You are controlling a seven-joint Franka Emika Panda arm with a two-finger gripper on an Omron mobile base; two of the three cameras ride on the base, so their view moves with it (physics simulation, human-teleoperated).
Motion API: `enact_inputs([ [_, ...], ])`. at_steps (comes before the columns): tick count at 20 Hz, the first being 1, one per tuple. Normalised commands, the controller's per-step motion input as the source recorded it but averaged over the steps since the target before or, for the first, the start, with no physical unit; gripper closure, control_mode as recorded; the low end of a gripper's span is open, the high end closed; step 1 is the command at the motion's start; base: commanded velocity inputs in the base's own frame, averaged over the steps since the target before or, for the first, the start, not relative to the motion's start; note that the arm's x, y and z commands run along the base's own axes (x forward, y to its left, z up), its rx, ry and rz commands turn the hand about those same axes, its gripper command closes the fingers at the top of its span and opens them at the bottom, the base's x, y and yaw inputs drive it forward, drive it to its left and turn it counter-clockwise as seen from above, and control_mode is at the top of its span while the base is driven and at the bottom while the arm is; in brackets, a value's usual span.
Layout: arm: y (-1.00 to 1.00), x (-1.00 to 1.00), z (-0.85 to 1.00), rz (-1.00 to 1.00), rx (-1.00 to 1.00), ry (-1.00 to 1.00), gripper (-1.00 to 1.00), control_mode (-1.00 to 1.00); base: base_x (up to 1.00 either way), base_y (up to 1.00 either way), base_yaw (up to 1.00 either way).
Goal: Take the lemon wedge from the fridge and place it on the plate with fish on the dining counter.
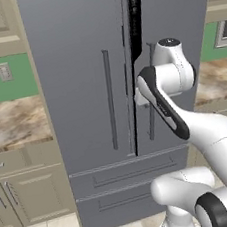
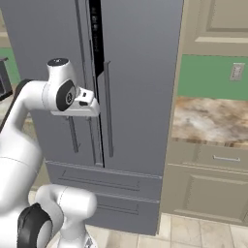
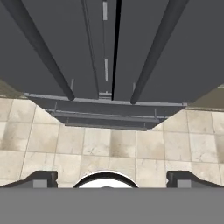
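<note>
The tall grey fridge (image 1: pixel 82 89) (image 2: pixel 140 72) stands straight ahead, with a narrow dark slit (image 1: pixel 134 12) between its two upper doors. My arm reaches up in front of that slit, with the hand (image 2: pixel 82 104) close to the door handles. In the hand view I look down the door fronts (image 3: pixel 57 35) to the floor, between two long dark handles (image 3: pixel 43 48) (image 3: pixel 155 52). My gripper (image 3: pixel 112 179) is open, its fingertips (image 3: pixel 41 178) far apart with nothing between them. The lemon wedge, the plate with fish and the dining counter are out of view.
Two fridge drawers (image 1: pixel 128 179) lie below the doors. Marbled wall counters over beige cabinets flank the fridge on the left (image 1: pixel 16 122) and right (image 2: pixel 208 121). A green wall with an outlet (image 2: pixel 236 71) runs behind them. Tiled floor (image 3: pixel 109 144) lies below.
</note>
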Motion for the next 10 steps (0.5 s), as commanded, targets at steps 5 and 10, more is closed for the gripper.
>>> enact_inputs([
  [5, 0.0, -0.19, 0.03, 0.0, 0.0, -0.13, -1.0, -1.0, -0.2, 0.01, 0.0],
  [10, 0.0, -0.58, 0.1, 0.0, 0.0, -0.35, -1.0, -1.0, 0.0, 0.0, 0.0],
])
